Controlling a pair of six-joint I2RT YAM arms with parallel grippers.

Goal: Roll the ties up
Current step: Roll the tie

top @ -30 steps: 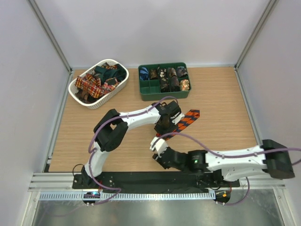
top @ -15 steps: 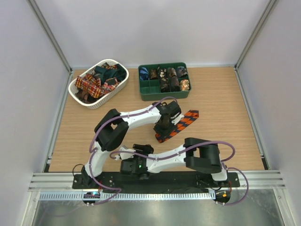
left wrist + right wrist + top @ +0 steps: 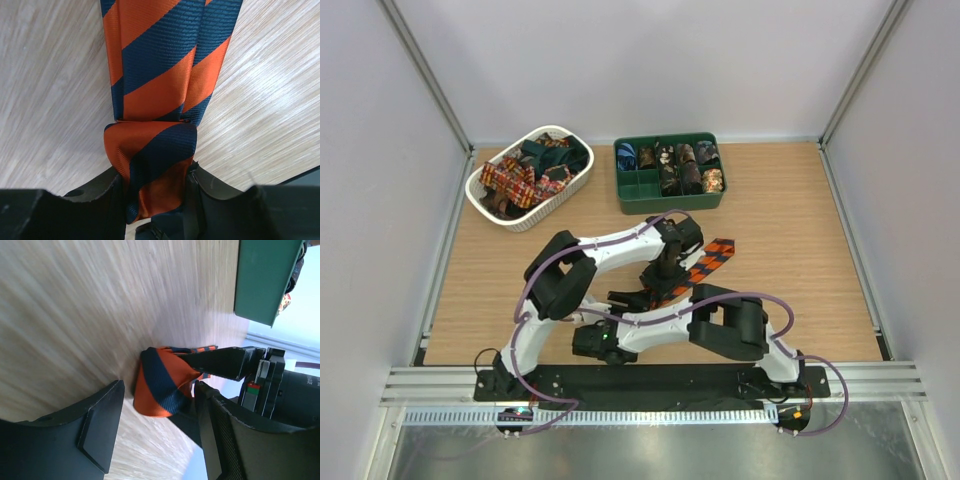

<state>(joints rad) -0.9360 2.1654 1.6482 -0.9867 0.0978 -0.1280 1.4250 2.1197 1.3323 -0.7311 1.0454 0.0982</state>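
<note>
An orange-and-navy striped tie (image 3: 712, 258) lies diagonally on the wooden table, its near end rolled up. My left gripper (image 3: 663, 283) is shut on that roll; in the left wrist view the roll (image 3: 150, 165) sits pinched between the two black fingers of the left gripper (image 3: 155, 200), and the flat length runs away from it. My right gripper (image 3: 632, 298) is open just left of the roll. In the right wrist view the roll (image 3: 162, 385) sits at the mouth of the right gripper (image 3: 159, 390), with gaps on both sides. Other ties (image 3: 525, 172) lie loose in a basket.
A white oval basket (image 3: 535, 222) stands at the back left. A green compartment tray (image 3: 670, 205) holding rolled ties (image 3: 682, 165) stands at the back centre; its corner (image 3: 265, 280) shows in the right wrist view. The right arm is folded across the table's front.
The right arm has swung from the right side across the front, and its gripper now sits at the roll's left with jaws wider. The left gripper stays on the roll; the tie shifted slightly.
</note>
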